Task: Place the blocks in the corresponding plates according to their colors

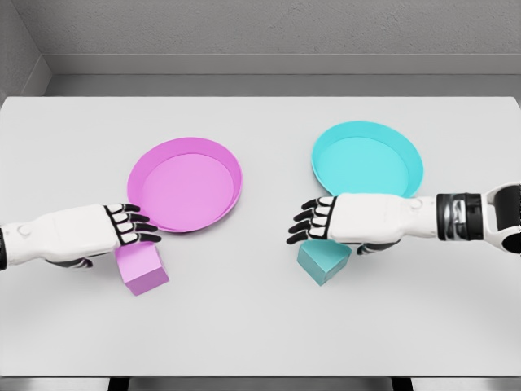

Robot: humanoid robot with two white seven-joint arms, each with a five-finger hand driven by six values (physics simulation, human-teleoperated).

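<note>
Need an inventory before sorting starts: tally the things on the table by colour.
Pink: 2, the pink plate and the pink block.
Teal: 2, the teal plate and the teal block.
Total: 4.

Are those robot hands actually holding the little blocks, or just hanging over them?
Just hanging over them. The left robot hand covers the pink block and the right robot hand covers the teal block, each from above.
</note>
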